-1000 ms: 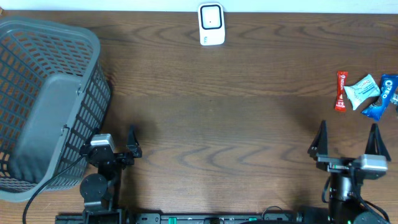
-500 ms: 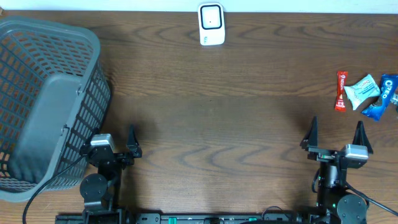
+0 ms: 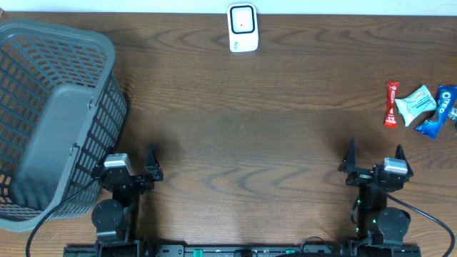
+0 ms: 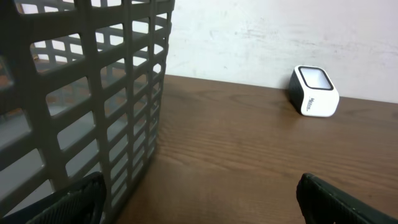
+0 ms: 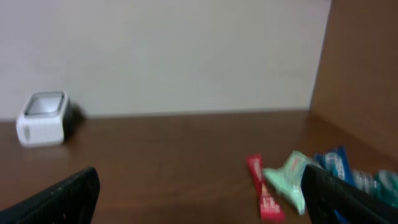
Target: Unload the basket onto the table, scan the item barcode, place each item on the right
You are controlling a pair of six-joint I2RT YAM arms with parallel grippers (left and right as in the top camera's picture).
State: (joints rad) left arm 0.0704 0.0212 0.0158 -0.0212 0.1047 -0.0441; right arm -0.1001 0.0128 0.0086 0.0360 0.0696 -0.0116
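Spreading beneath both arms, the wooden table point(image 3: 243, 128) is carrying everything in play. One grey mesh basket point(image 3: 107, 121) is sitting just to the left of the left gripper point(image 4: 202, 180), whose jaws are standing wide apart and holding nothing. The right gripper point(image 3: 375, 151) is likewise gaping and empty. One white scanner point(image 3: 242, 27) is standing well ahead of both, off to the right of the left gripper and to the left of the right one. The items to scan are lying in a small cluster ahead of the right gripper and to its right, well apart from it. The cluster is showing one red stick packet point(image 3: 390, 103), one mint-green packet point(image 3: 416, 104) touching it, and blue wrapping point(image 3: 439, 111) that may be one packet or two; I cannot tell which. These are probably handling as light, soft, crinkly wrappers, slippery and apt to buckle. Pinching one across its narrow width, leaving the barcode face uncovered, is looking safest. The red stick, lying on the cluster's side nearest the right gripper, is looking easiest to reach.
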